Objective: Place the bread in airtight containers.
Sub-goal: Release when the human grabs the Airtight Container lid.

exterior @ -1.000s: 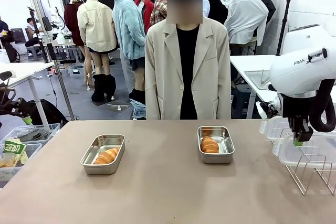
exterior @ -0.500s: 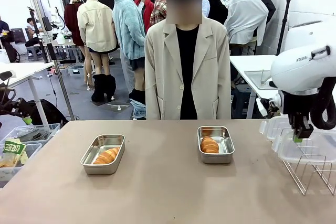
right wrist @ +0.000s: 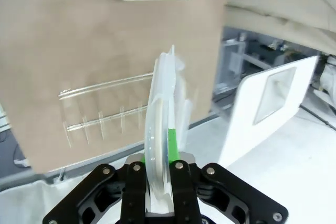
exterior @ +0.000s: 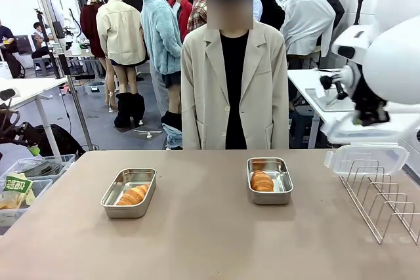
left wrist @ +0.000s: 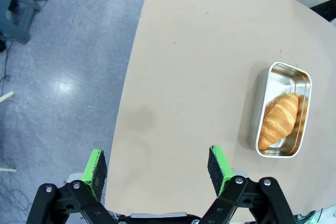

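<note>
Only one Korean word can be read in any of the views. The only printed thing is a green packet [exterior: 14, 188] lying in a clear bin [exterior: 62, 158] beside the table, far off to the left of the right claw [exterior: 361, 121] and lower than it. The packet carries pale lettering that reads '곡물과자' and a small picture, too small and blurred to make out
</note>
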Controlling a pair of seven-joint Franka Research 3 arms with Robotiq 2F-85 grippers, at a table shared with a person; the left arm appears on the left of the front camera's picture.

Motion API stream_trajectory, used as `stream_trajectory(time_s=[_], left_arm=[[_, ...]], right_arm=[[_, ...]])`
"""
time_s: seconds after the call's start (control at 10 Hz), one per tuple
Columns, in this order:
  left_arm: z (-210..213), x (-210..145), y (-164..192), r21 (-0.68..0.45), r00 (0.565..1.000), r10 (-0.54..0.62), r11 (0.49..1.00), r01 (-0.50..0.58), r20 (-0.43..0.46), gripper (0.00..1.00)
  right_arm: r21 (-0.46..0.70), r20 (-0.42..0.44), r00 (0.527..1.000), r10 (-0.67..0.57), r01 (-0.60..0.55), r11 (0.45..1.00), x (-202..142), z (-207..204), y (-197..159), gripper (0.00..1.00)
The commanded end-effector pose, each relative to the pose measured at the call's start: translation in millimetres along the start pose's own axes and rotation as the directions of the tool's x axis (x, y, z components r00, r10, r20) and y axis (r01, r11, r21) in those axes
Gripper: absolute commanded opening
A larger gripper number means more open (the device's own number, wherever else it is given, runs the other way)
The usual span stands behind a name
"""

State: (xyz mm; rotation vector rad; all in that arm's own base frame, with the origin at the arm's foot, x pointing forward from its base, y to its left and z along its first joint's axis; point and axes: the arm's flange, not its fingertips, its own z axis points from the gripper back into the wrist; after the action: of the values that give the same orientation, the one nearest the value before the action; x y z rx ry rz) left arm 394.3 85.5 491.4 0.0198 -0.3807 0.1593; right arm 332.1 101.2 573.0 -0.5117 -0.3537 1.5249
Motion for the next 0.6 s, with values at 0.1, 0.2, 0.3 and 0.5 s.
stream_trajectory(time_s=[0.1, 0.2, 0.3, 0.5], left_arm=[[1.0, 0.2, 0.7, 0.0, 1.0, 0.002, 1.0, -0.002, -0.004, 1.0], [1.0, 0.2, 0.7, 0.0, 1.0, 0.002, 1.0, -0.002, -0.004, 1.0], [1.0, 0.2, 0.7, 0.0, 1.0, 0.002, 1.0, -0.002, -0.004, 1.0], [1.0, 0.2, 0.7, 0.0, 1.0, 0.002, 1.0, -0.002, -0.004, 1.0]], right_arm=[[-0.241, 0.132, 0.989, -0.074, 0.105, 0.965, 63.7, -13.3, -27.0, 0.0], [-0.296, 0.157, 0.98, -0.122, 0.164, 0.941, 86.8, -11.9, -35.9, 0.0], [-0.294, 0.187, 0.974, -0.125, 0.177, 0.939, 107.3, -10.2, -42.5, 0.0], [-0.289, 0.239, 0.951, -0.197, 0.263, 0.921, 145.9, -19.0, -67.1, 0.0]])
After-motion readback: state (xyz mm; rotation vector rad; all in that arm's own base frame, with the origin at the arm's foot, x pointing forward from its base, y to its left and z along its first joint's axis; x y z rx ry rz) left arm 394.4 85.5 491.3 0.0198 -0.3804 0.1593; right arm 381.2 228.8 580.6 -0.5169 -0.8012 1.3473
